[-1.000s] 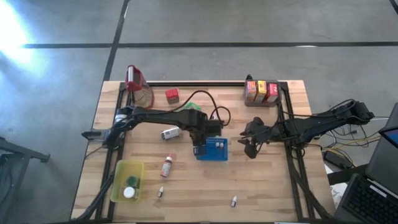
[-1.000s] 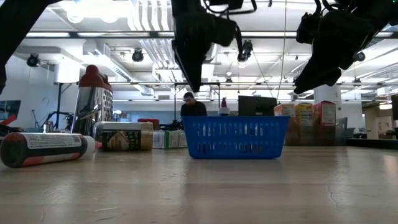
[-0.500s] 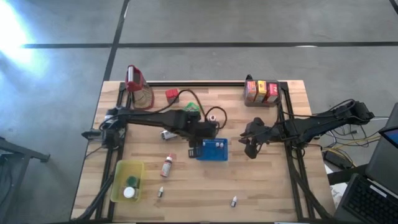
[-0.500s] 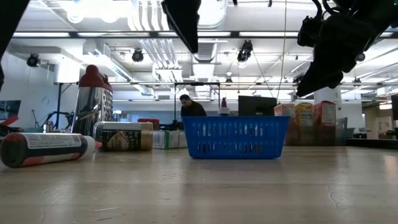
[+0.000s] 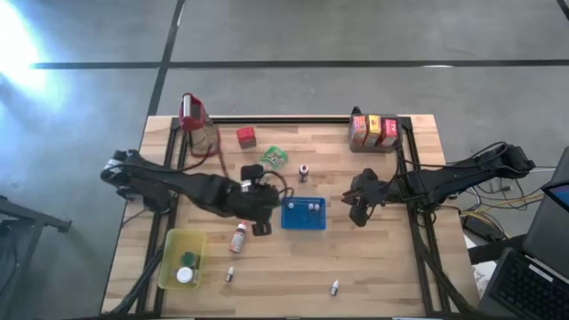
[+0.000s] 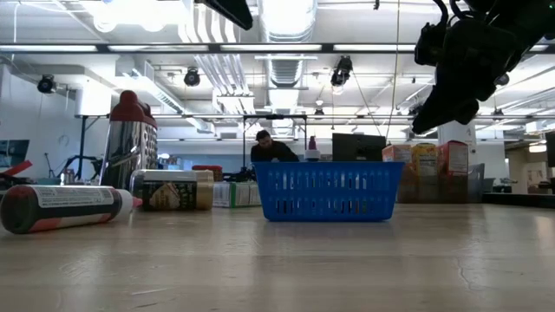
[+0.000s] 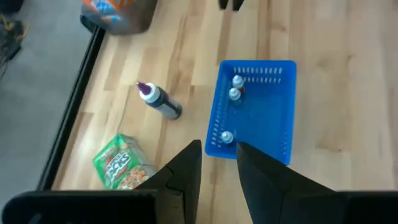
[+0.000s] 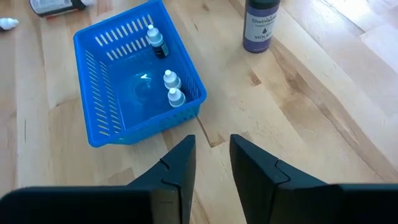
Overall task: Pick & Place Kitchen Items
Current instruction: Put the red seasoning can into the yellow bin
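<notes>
Blue perforated plastic basket (image 5: 303,213), rectangular, near the middle of the light wooden slatted table (image 5: 382,267); holds three tiny white-capped dropper bottles (image 8: 169,79), two side by side at one end, one apart toward the other end.

Left gripper (image 5: 260,228), on the dark left arm, above the table just beside the basket's left end; its two dark fingers (image 7: 186,171) stand a narrow gap apart with nothing between them.

Right gripper (image 5: 357,216), on the dark right arm, raised off the table to the right of the basket, apart from it; fingers (image 8: 180,163) a narrow gap apart, empty.

Small dark bottle with a violet label (image 5: 304,171), upright, behind the basket; green snack packet (image 5: 273,156), flat, to its left; small red carton (image 5: 246,137), farther back and left.

Tall clear jug with a red top (image 5: 197,125), at the far left corner; row of orange, yellow and red cartons (image 5: 373,130), at the far right corner.

White-capped bottle with a red label (image 5: 238,237), lying on its side, in front of the left gripper; two tiny white-capped bottles, one (image 5: 229,274) near the front edge left of centre, one (image 5: 335,287) near the front edge right of centre.

Yellow-green translucent tub (image 5: 175,247), front left; holds a round white lid (image 5: 184,276) and a small dark round item (image 5: 188,260), not identifiable.
</notes>
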Tool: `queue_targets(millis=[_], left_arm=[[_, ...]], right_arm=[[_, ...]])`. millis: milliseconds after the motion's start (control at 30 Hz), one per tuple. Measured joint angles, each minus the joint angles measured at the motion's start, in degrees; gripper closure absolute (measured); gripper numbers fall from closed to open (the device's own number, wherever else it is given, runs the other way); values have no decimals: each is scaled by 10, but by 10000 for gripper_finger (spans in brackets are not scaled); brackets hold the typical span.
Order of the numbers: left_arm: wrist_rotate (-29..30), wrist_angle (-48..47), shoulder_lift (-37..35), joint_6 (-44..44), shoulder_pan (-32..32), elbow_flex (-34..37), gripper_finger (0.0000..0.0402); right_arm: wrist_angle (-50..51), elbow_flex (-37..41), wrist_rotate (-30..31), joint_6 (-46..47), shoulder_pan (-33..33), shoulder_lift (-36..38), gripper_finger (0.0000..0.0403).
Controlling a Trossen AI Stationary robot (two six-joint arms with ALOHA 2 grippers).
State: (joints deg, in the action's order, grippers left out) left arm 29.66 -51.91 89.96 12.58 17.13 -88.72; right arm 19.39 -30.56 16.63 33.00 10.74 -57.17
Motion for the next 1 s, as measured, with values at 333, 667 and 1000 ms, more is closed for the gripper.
queue_targets(millis=[333, 667, 1000], left_arm=[[0, 266, -141, -31, 11, 225, 293], [-2, 477, -222, -23, 16, 408, 293], [8, 569, -222, -16, 13, 496, 293]], right_arm=[[-38, 4, 0, -17, 0, 0, 338], [-60, 7, 0, -36, 0, 0, 345], [-148, 15, 5, -80, 0, 0, 312]])
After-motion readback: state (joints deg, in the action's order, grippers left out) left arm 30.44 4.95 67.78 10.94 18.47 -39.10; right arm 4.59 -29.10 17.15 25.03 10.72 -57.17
